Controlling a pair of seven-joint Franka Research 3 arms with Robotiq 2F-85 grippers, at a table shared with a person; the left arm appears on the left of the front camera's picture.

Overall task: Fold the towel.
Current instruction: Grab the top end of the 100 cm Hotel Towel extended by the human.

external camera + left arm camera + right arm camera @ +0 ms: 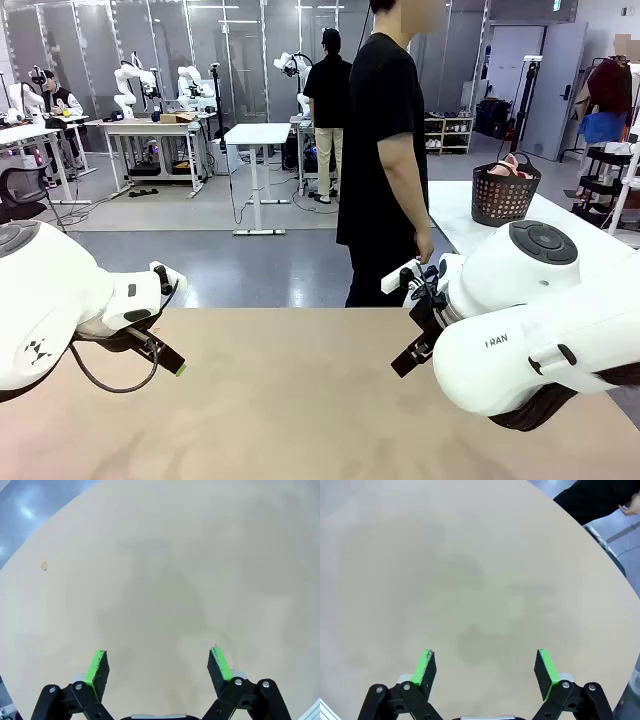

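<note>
At two o'clock in the front view we see a dark perforated basket (505, 200) standing on a white side table (455, 210), well apart from both arms. The towel (510, 167), salmon-pink, lies bunched inside the basket, and its folds rise just above the rim.

At four o'clock, on the white shell of the right arm (530, 350), we read the grey letters "FRAN"; the rest of the word curves out of sight. A small black emblem (37, 350) marks the left arm (60, 290) at eight o'clock, and we cannot read it as writing.

The left gripper (160, 662) hangs over the tan table (160, 555), released, its green pads (97, 667) well apart and grasping nothing. The right gripper (487, 667) is also released over the same tabletop, holding nothing. In the left wrist view a small fleck (44, 565) sits on the table at ten o'clock.

A person (385, 130) in a black T-shirt stands at the table's far edge at twelve o'clock, one hand (424, 245) hanging by the hip.
</note>
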